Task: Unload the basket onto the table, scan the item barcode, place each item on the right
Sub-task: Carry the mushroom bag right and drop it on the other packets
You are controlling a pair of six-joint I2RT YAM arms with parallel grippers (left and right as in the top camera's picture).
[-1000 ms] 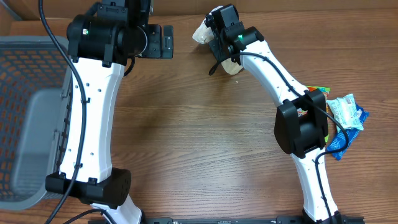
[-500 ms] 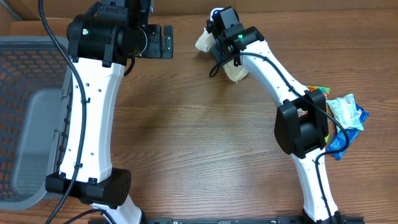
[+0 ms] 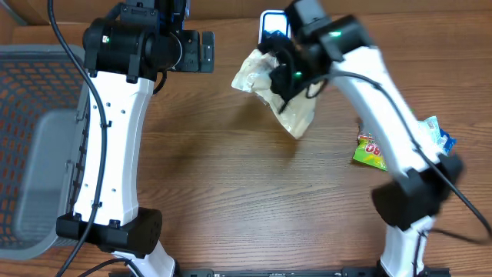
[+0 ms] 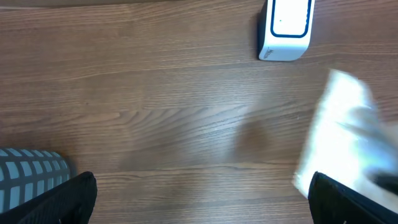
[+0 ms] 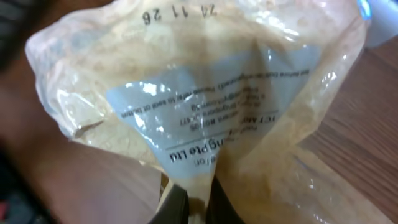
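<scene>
Snack packets [image 3: 370, 151] lie on the near right of the tabletop [image 3: 231, 192]. Farther out, the right end effector [image 5: 193, 202] pinches a clear bag [image 3: 277, 92] of beige powder, just before the white scanner [image 4: 286, 28]. The left end effector [image 4: 200, 196] hangs spread wide nearby.

**Bag before the scanner**

The bag [image 3: 273, 88] is hanging over the tabletop [image 3: 231, 185], just before the scanner [image 3: 270, 23] standing at the far edge. A basket [image 3: 46, 77] is sitting far left; packets [image 3: 370, 150] are lying right.
</scene>
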